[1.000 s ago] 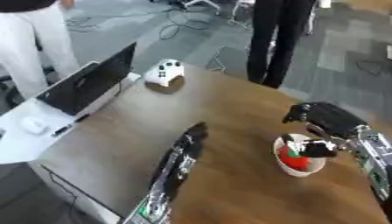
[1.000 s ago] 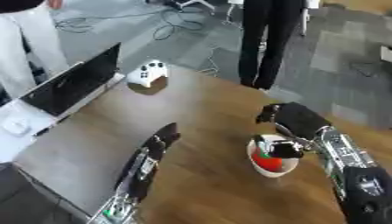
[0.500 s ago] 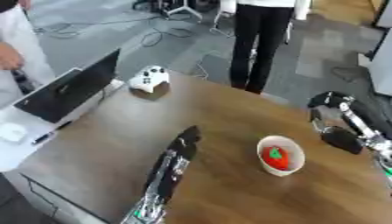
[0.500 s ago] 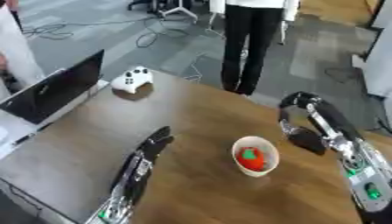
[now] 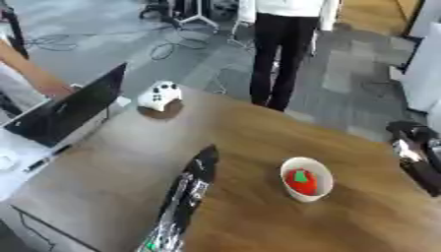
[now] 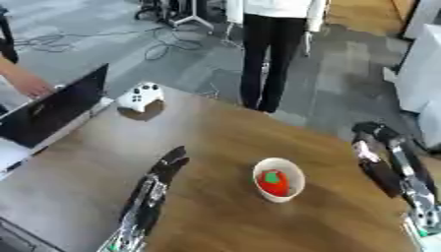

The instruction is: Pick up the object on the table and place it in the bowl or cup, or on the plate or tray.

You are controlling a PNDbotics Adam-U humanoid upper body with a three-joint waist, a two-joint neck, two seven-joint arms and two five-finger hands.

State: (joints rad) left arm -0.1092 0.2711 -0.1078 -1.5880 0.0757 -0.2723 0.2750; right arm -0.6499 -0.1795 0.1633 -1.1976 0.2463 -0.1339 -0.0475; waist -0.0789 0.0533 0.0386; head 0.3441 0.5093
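Strawberry (image 5: 300,181) now sits in the white bowl (image 5: 320,191), job seemingly done; right hand (image 6: 370,132) has pulled away, grip unreadable, left hand (image 6: 172,161) held open above the table.

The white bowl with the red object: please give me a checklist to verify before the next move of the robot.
1. Red object with a green top lies inside the white bowl: ok.
2. Bowl stands upright on the brown wooden table: ok.
3. Right hand is apart from the bowl, at the table's right edge: ok.
4. Right hand holds nothing: cannot tell, its fingers are unclear.
5. Left hand is open above the table, left of the bowl, not touching it: ok.
6. White game controller at the far left, outside the path: ok.
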